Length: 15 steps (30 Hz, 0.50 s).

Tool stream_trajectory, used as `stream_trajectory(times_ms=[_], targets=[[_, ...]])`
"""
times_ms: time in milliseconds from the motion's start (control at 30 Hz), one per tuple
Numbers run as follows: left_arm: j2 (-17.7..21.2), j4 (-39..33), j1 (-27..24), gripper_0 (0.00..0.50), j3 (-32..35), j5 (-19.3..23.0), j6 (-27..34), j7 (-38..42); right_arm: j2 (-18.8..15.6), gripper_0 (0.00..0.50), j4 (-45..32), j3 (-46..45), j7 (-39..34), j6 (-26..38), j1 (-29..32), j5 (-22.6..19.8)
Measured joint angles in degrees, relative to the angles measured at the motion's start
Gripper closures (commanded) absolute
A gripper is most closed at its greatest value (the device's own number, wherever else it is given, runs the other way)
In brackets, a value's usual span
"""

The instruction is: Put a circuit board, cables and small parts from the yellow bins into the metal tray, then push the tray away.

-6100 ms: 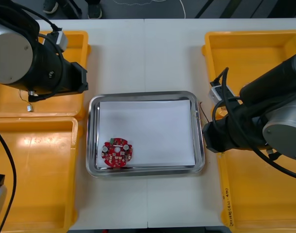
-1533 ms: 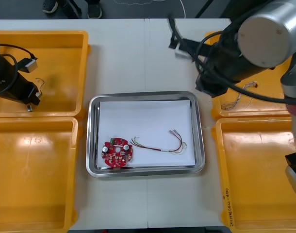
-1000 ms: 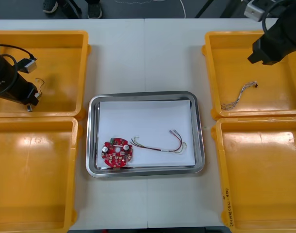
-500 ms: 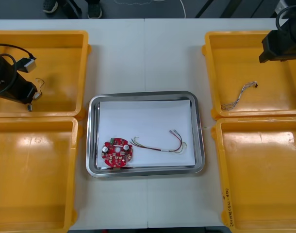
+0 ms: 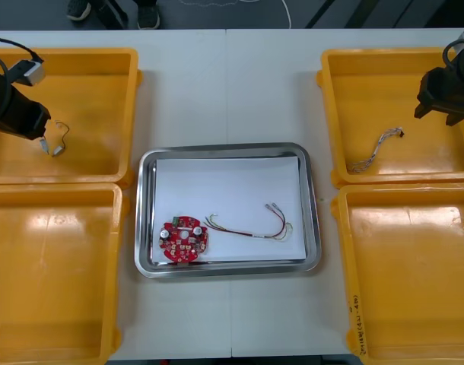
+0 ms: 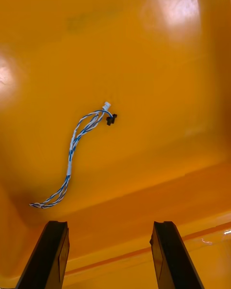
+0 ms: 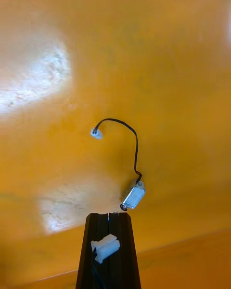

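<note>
My left gripper [image 5: 34, 129] hangs over the far left yellow bin [image 5: 103, 65], shut on a black cable [image 5: 55, 135]. In the left wrist view the cable's white plug [image 7: 105, 248] hangs loose over the closed fingers. A second black cable [image 7: 130, 144] with a small metal part [image 7: 134, 196] on it lies on the bin floor beyond them. My right gripper [image 5: 445, 103] hovers open over the far right bin [image 5: 331, 91]; a twisted blue and white cable [image 6: 77, 159] lies on the bin floor beyond the fingers [image 6: 53, 255]. The metal tray [image 5: 144, 213], white inside, holds a red circuit board [image 5: 185, 239] and a red and yellow cable [image 5: 251, 224].
Two more yellow bins, the near left [image 5: 53, 334] and the near right [image 5: 414, 342], flank the tray. The twisted cable [image 5: 375, 149] lies near the front wall of the far right bin. Bare table runs beyond and in front of the tray.
My left gripper has come down at the far left bin and shut on a black cable. The right arm has moved over the far right bin.
</note>
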Motion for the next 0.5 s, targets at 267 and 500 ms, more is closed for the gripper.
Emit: stream_trajectory(times_ms=[267,500], targets=[[0.0,-2.2,0.0,0.5,4.2,-2.3,-1.3,0.0,1.6,0.001,4.0,-0.6,-2.7,-2.9,0.0,1.0],[0.0,-2.2,0.0,0.5,4.1,-3.6,-5.7,0.3,3.5,0.003,7.0,-0.6,-2.8,-8.3,0.0,2.4]])
